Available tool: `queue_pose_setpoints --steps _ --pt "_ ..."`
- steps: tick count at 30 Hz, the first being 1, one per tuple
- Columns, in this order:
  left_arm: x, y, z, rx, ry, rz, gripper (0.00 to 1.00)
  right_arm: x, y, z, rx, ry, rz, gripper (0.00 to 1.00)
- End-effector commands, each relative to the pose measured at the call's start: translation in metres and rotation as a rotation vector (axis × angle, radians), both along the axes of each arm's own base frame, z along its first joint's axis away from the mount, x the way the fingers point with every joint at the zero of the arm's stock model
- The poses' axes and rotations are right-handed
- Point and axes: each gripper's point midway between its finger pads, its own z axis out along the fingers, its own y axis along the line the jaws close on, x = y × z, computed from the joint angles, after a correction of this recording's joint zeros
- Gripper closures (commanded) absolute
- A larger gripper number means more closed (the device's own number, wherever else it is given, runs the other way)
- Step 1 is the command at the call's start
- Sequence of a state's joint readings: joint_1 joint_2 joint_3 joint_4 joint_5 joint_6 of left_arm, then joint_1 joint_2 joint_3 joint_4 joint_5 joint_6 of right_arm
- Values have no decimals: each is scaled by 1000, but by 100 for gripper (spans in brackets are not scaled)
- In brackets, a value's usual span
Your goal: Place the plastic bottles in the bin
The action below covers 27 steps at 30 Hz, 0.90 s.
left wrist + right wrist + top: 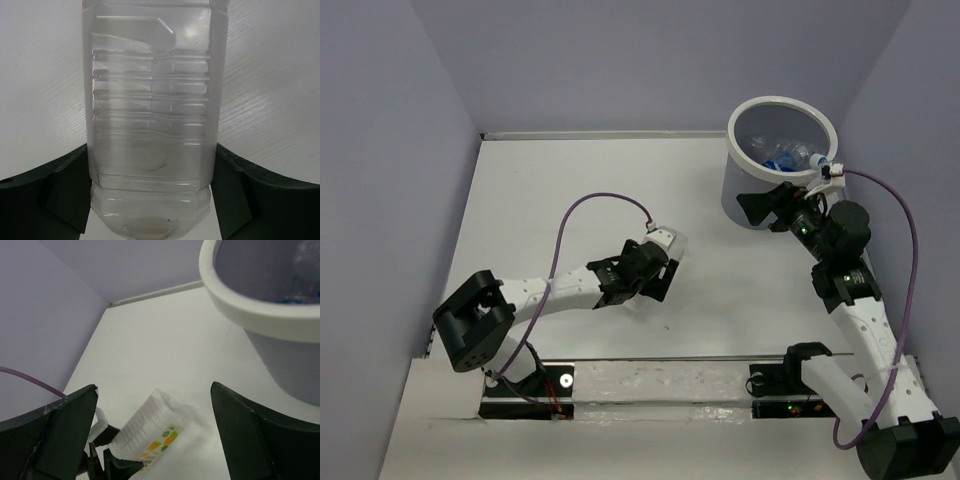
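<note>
Looking down from above, the bin [735,195] on the desk [550,180] holds small bottles [785,155]. The right claw [745,210] gapes empty just beside the bin's near wall. Well left of the bin, the left claw [655,270] grips the wide bottle [674,250].

Left wrist: both fingers [65,195] press the clear wide bottle [155,115].

Right wrist: fingers [250,435] are spread, with the bin [250,310] above and the wide bottle [150,422] beyond.

I count one wide clear bottle [155,100], clasped between the fingers of my left hand [152,192]. One bin [752,190] stands just beyond my right hand [767,207], which holds nothing. Inside it lie small bottles [785,155], at least two; the exact number I cannot tell.
</note>
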<state>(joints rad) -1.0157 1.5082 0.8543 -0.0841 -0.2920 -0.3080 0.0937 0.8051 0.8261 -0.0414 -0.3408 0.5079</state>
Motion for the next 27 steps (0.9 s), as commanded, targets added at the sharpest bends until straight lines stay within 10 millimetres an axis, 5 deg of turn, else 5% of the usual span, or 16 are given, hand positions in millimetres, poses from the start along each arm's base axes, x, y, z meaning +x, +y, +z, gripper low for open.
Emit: queue_pose_setpoints --steps 1,12,27 --pt "5 -3 42 -132 -104 32 62 -15 33 -14 110 22 103 0" --pt "-17 -12 100 -427 -144 -39 67 -20 135 -79 190 214 346 0" --pt "-28 -22 139 -569 -173 -109 67 -11 165 -108 170 299 368 0"
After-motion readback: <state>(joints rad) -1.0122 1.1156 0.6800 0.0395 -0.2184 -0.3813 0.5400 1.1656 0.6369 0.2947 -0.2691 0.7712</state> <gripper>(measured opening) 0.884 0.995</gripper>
